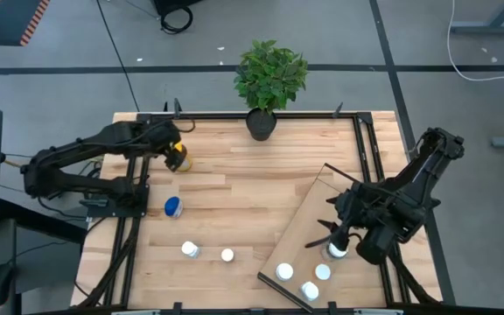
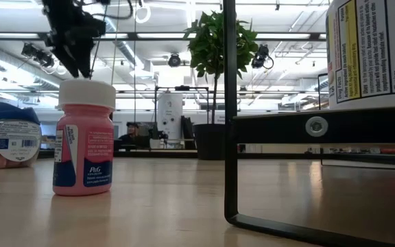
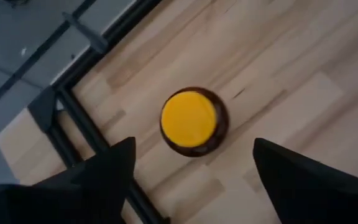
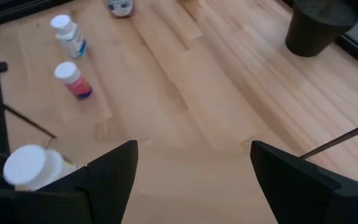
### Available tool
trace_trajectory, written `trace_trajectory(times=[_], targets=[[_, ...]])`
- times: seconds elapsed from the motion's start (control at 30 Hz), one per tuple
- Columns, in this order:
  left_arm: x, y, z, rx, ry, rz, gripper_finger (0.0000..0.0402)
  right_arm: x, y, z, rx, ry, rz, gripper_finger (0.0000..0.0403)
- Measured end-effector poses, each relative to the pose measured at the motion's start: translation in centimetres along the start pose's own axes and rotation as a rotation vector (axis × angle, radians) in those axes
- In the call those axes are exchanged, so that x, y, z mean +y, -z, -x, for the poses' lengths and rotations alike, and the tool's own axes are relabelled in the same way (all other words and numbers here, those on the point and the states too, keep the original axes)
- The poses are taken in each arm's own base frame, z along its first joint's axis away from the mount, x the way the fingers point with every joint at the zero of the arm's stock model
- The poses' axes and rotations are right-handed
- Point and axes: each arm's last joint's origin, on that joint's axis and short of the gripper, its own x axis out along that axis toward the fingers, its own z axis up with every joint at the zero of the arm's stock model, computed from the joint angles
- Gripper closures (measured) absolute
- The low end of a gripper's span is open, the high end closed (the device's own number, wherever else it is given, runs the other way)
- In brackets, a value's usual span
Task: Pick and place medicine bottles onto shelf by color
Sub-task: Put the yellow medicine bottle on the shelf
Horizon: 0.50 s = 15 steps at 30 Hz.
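Observation:
An amber medicine bottle with a yellow cap (image 3: 190,121) stands upright on the table near the far left corner (image 1: 180,159). My left gripper (image 3: 194,142) hovers above it, open, with a finger on either side and touching nothing. My right gripper (image 4: 194,144) is open over the shelf (image 1: 322,197) at the right, with nothing between its fingers. Several white-capped bottles stand on the shelf's near end; one of them (image 4: 30,167) is just outside one finger. A blue-capped bottle (image 1: 173,206) and two white-capped ones (image 1: 190,250) (image 1: 227,255) stand on the table.
A potted green plant (image 1: 269,79) stands at the table's far edge, in the middle. The table's black frame rails (image 3: 73,118) run close beside the amber bottle. In the low view the shelf's dark leg (image 2: 229,137) rises from the tabletop. Bare wood lies between the loose bottles and the shelf.

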Motion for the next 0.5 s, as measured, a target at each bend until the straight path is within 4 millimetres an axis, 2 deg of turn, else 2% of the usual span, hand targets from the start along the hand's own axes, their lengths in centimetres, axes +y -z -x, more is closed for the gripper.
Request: trace_trajectory(times=[0.23, 0.5], targets=[[1.0, -1.5, -3.4, 0.188, 0.018, 0.154, 0.005, -0.1, -0.6, -0.7, 0.04, 0.003, -0.028, 0.0084], [3.4, -2.4, -4.9, 0.231, 0.07, 0.217, 0.0053, -0.2, -0.7, -0.9, 0.075, -0.003, -0.032, 0.0084]])
